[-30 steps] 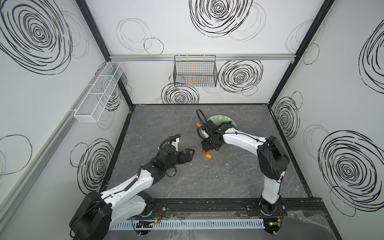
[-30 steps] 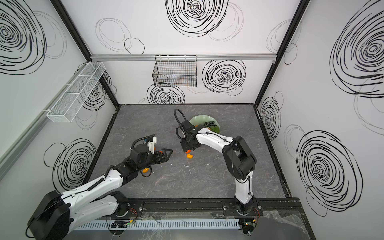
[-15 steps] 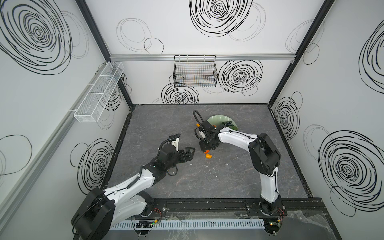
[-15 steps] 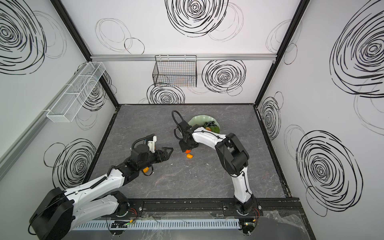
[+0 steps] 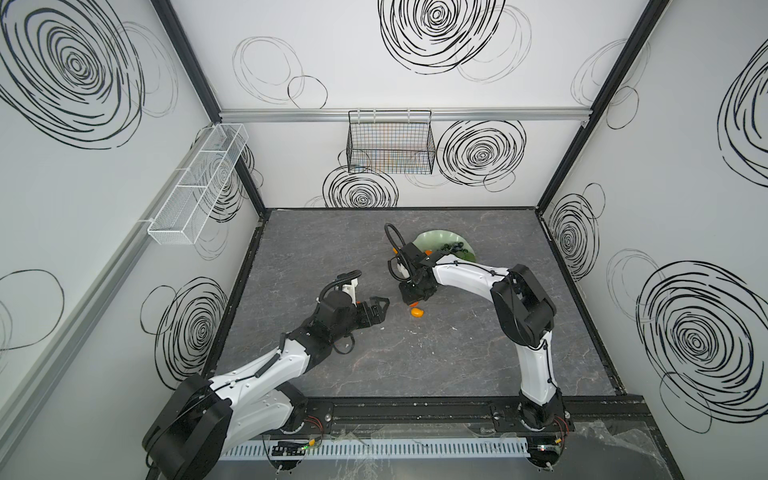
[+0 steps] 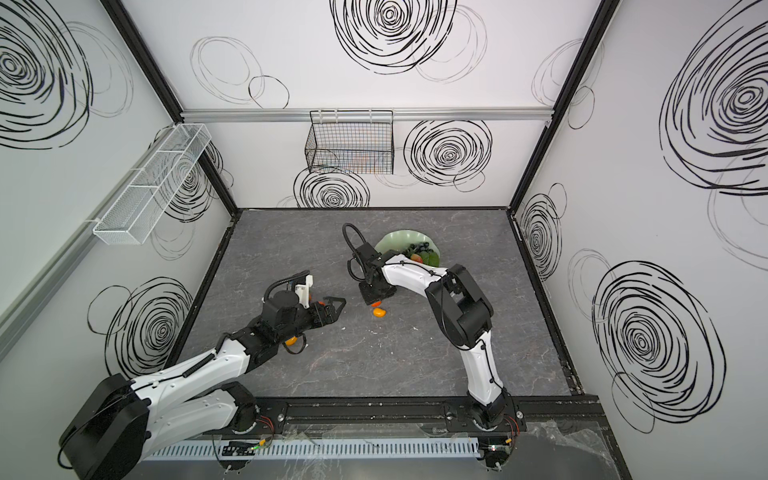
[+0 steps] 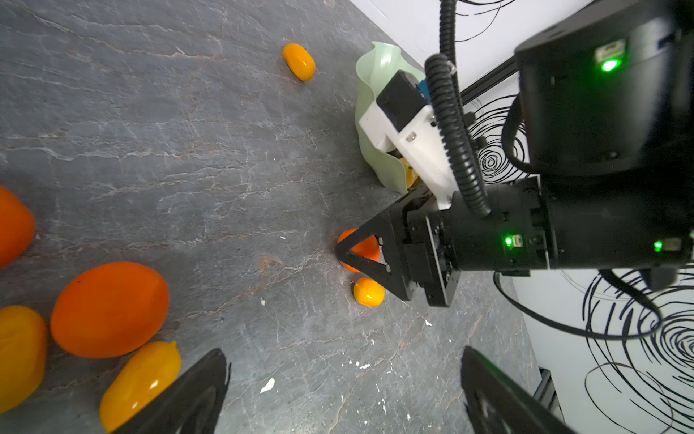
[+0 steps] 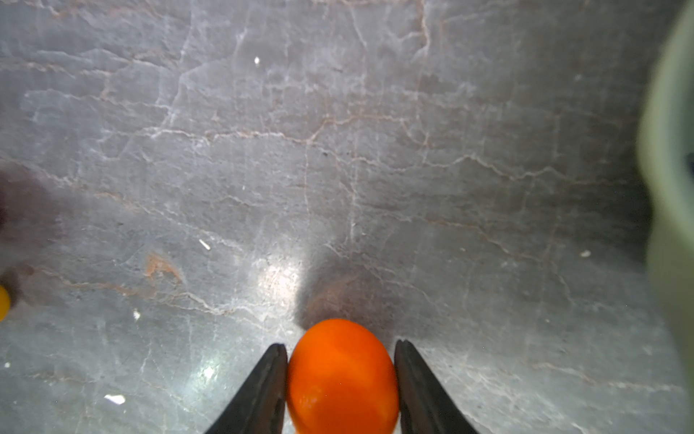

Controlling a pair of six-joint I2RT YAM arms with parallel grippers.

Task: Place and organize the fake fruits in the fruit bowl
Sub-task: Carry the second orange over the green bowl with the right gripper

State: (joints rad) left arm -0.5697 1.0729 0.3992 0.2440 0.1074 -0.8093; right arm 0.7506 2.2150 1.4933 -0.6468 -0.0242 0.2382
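Right gripper (image 8: 341, 344) down at the table (image 8: 338, 150), fingers (image 8: 263, 387) pressed against both flanks of a tangerine (image 8: 341, 375); fruit nearly round, no clear long axis. Kumquat (image 5: 416, 312) just beside it, long axis left to right in a top view. Fruit bowl (image 5: 432, 240) near, behind, with grapes (image 5: 451, 247) inside. Left gripper (image 5: 383, 309) spread wide, holding nothing, apart from both fruits.

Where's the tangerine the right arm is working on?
In the right wrist view the round orange tangerine sits on the grey table inside the right pincer; a yellow-orange kumquat just shows at the far left edge, the mint-green bowl nearby.
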